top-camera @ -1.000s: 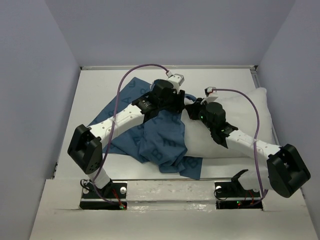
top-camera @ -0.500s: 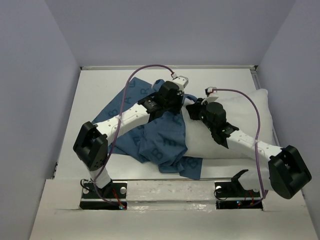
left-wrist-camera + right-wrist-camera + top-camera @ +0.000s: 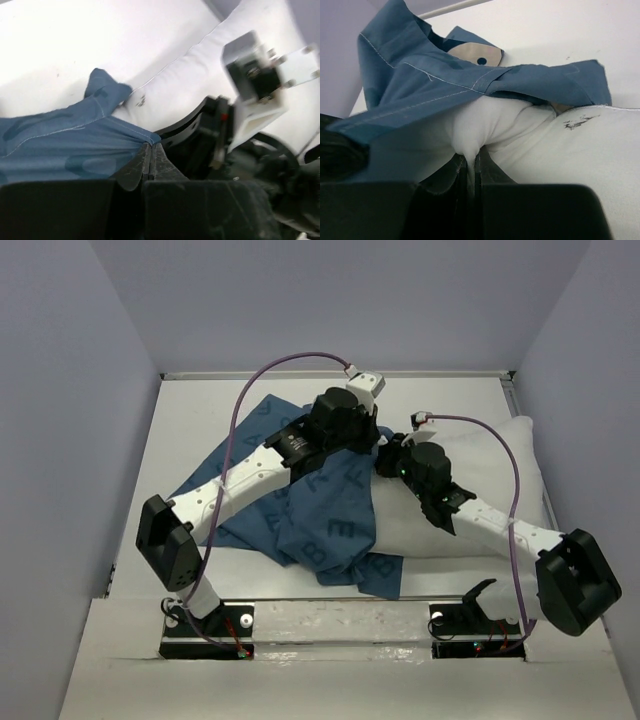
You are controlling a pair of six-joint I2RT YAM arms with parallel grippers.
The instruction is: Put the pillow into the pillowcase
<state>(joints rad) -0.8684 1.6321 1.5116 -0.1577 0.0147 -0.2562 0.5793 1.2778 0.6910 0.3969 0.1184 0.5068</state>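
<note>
White surface (image 3: 200,420), pale grey walls (image 3: 60,440) on three sides.

Top view: pillow (image 3: 500,470) lies on the right half of the surface, long axis left to right, right end against the right wall, left end hidden under blue cloth. Pillowcase (image 3: 320,520) is rumpled over the left-centre and sprawls diagonally from the far left to the near middle, its right part draped over the pillow's left end. Both arms reach in to where cloth and pillow meet. Left claw (image 3: 374,438) and right claw (image 3: 386,454) sit just beside each other; fingertips too small to read from up here.

Left wrist view: left claw (image 3: 151,150) has its fingers pressed together on a stitched hem of the pillowcase (image 3: 65,145), the cloth pulled taut from the pinch. Pillow (image 3: 185,75) runs along behind, seam showing. The right arm's dark wrist fills the right side.

Right wrist view: right claw (image 3: 470,167) is clamped on a bunched fold of the pillow (image 3: 560,150). Pillowcase (image 3: 420,70) hem lies across the top of that end, opening toward the pillow. Bare surface (image 3: 545,30) beyond.
</note>
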